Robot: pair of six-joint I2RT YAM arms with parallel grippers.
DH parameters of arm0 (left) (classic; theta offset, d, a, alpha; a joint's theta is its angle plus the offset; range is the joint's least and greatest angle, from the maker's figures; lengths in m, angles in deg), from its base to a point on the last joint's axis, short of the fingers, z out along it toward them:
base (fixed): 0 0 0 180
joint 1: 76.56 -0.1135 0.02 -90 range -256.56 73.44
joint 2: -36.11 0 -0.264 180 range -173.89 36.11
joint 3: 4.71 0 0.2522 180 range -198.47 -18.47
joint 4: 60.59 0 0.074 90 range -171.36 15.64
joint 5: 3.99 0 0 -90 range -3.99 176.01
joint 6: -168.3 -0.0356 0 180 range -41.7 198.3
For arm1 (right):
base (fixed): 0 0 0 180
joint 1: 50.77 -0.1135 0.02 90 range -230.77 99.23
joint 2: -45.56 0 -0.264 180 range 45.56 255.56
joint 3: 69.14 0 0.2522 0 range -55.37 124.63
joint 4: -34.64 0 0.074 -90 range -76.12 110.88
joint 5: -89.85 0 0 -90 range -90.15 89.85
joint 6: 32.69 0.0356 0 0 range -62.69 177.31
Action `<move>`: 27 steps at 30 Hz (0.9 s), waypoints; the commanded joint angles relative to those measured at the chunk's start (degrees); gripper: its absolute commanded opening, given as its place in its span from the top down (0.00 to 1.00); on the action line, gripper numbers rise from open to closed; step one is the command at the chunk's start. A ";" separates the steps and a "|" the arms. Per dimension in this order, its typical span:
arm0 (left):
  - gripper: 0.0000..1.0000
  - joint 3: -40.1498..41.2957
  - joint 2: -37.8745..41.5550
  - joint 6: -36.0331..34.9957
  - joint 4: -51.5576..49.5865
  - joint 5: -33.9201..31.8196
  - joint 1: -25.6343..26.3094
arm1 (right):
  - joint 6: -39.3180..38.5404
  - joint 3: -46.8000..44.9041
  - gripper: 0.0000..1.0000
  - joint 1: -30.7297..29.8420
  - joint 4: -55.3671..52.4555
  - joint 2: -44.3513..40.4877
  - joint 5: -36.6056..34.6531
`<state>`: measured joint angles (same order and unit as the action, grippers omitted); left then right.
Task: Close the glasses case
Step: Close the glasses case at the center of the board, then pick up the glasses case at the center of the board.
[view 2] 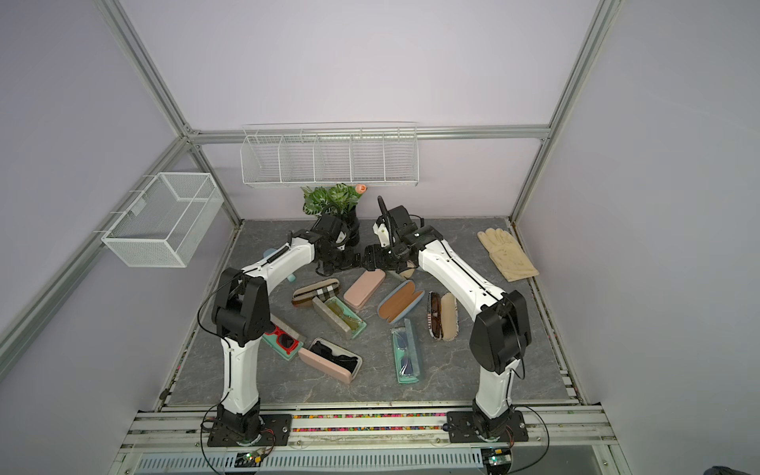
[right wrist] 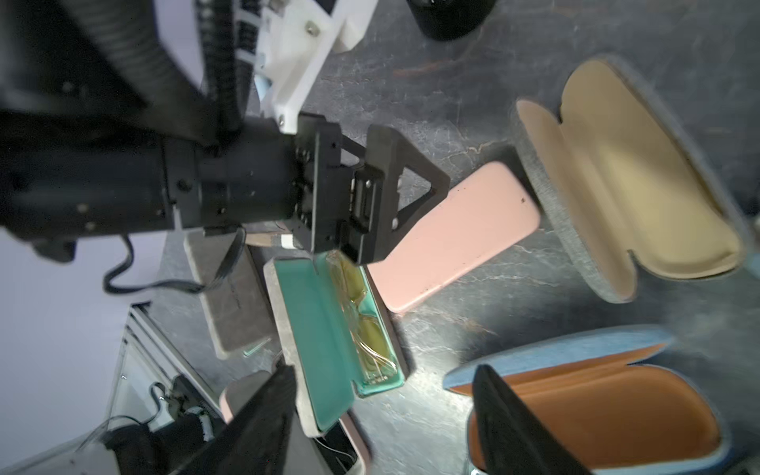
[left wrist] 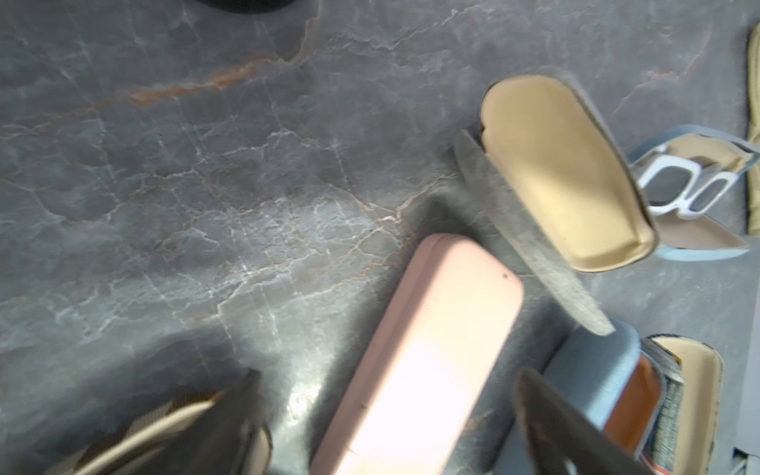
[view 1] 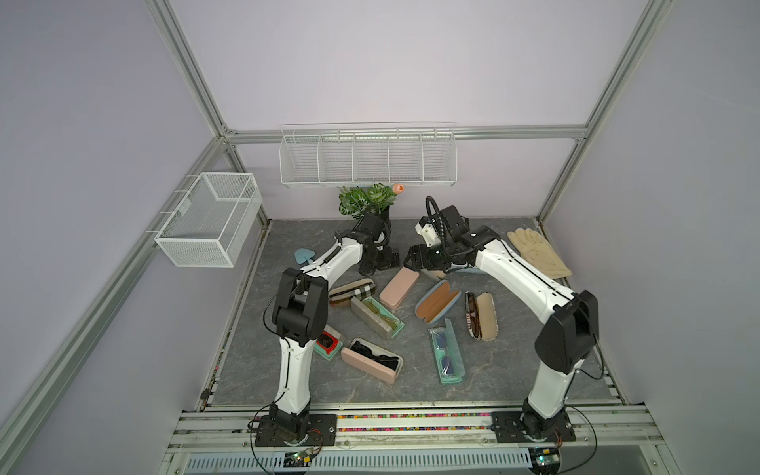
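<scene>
A pink glasses case point(view 1: 399, 288) lies flat on the marble table with its lid down, also seen in the left wrist view point(left wrist: 423, 362) and the right wrist view point(right wrist: 464, 234). My left gripper point(view 1: 386, 260) hovers over its far end. In the left wrist view that gripper point(left wrist: 388, 376) is open, its fingers point(left wrist: 551, 423) wide on either side of the case and not touching it. My right gripper point(view 1: 412, 257) faces the left one just beyond the case. It is open point(right wrist: 382, 386) with nothing between its fingers point(right wrist: 271, 403).
Several open cases surround the pink one: grey felt with beige lining point(right wrist: 617, 185), blue with orange lining point(view 1: 438, 302), teal-lined holding yellow glasses point(view 1: 376, 316), pink holding dark glasses point(view 1: 372, 360). A potted plant point(view 1: 366, 199), gloves point(view 1: 536, 253) and wire baskets point(view 1: 209, 218) stand around.
</scene>
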<state>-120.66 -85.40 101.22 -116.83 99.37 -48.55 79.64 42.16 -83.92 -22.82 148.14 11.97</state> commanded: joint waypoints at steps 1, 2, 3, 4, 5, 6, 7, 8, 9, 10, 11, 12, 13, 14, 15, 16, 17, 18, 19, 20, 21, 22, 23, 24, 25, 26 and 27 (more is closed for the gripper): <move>0.00 -3.72 -1.00 -4.09 -5.60 -2.14 3.72 | -1.65 -4.17 0.22 0.36 -2.77 -3.16 -2.94; 0.00 -4.61 -1.61 -5.07 -6.75 -2.91 4.62 | -1.93 -4.96 0.20 0.52 -2.94 -4.11 -3.18; 0.00 -5.45 -2.37 -6.02 -7.97 -3.90 5.55 | -2.23 -6.01 0.19 0.66 -3.21 -5.33 -3.60; 0.00 -6.00 -3.00 -6.68 -8.81 -4.81 6.16 | -2.35 -6.94 0.18 0.79 -3.24 -6.39 -3.91; 0.00 -6.47 -3.67 -7.28 -9.71 -5.42 6.72 | -2.53 -8.02 0.17 1.08 -3.23 -7.54 -4.11; 0.00 -6.66 -4.22 -7.66 -10.31 -5.85 6.96 | -2.62 -9.29 0.15 1.36 -3.03 -8.82 -4.21; 0.00 -6.60 -4.59 -7.80 -10.66 -6.24 7.04 | -2.68 -10.38 0.14 1.59 -2.85 -9.92 -4.22; 0.00 -6.47 -4.90 -7.98 -11.02 -6.73 7.04 | -2.74 -11.54 0.13 2.04 -2.66 -11.12 -4.21; 0.00 -6.29 -5.18 -8.13 -11.20 -7.05 7.00 | -2.95 -12.69 0.13 2.42 -2.53 -12.26 -4.17; 0.00 -6.04 -5.31 -8.25 -11.29 -7.28 7.10 | -3.15 -13.48 0.12 2.80 -2.53 -13.09 -4.12; 0.00 -5.72 -5.36 -8.37 -11.39 -7.55 7.07 | -3.27 -14.37 0.12 3.25 -2.60 -14.19 -4.12; 0.00 -5.50 -5.36 -8.48 -11.39 -7.72 7.06 | -3.30 -15.18 0.10 3.70 -2.62 -15.10 -4.04; 0.00 -5.33 -5.41 -8.70 -11.52 -7.74 7.16 | -3.42 -15.90 0.10 4.02 -2.62 -15.89 -3.89; 0.00 -5.24 -5.60 -8.81 -11.56 -7.89 7.23 | -3.43 -16.71 0.09 4.51 -2.53 -16.78 -3.69; 0.00 -5.21 -5.76 -9.09 -11.61 -7.91 7.31 | -3.43 -17.50 0.07 4.90 -2.40 -17.63 -3.51; 0.00 -5.31 -6.05 -9.37 -11.76 -7.93 7.40 | -3.42 -18.29 0.06 5.17 -2.27 -18.34 -3.34; 0.00 -5.51 -6.45 -9.72 -12.04 -8.00 7.62 | -3.41 -19.00 0.06 5.54 -2.19 -19.09 -3.20; 0.00 -5.69 -6.86 -10.02 -12.27 -8.09 7.83 | -3.34 -19.64 0.06 5.85 -2.09 -19.73 -3.07; 0.00 -5.82 -7.24 -10.25 -12.34 -8.09 8.01 | -3.27 -20.22 0.05 6.14 -1.94 -20.19 -2.92; 0.00 -6.04 -7.69 -10.49 -12.53 -8.09 8.26 | -3.18 -20.78 0.05 6.48 -1.72 -20.69 -2.76; 0.00 -6.24 -8.15 -10.65 -12.62 -8.09 8.50 | -2.99 -21.31 0.05 6.83 -1.50 -21.15 -2.50; 0.00 -6.35 -8.56 -10.70 -12.63 -8.01 8.62 | -2.91 -21.84 0.05 7.12 -1.36 -21.37 -2.25; 0.00 -6.44 -8.95 -10.80 -12.63 -8.01 8.80 | -2.74 -22.24 0.04 7.43 -1.01 -21.69 -2.04; 0.00 -6.53 -9.39 -10.80 -12.62 -7.92 8.88 | -2.63 -22.60 0.04 7.63 -0.79 -21.91 -1.85; 0.00 -6.52 -9.61 -10.70 -12.54 -7.83 8.90 | -2.55 -22.81 0.04 7.79 -0.64 -21.98 -1.71; 0.00 -6.45 -9.99 -10.62 -12.45 -7.76 8.99 | -2.39 -23.03 0.04 7.91 -0.47 -22.04 -1.51; 0.00 -6.44 -10.24 -10.63 -12.35 -7.66 9.06 | -2.40 -23.25 0.04 7.99 -0.28 -22.10 -1.46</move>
<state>-126.25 -93.84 91.69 -128.27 91.79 -39.81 77.01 20.09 -76.33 -24.48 127.18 9.15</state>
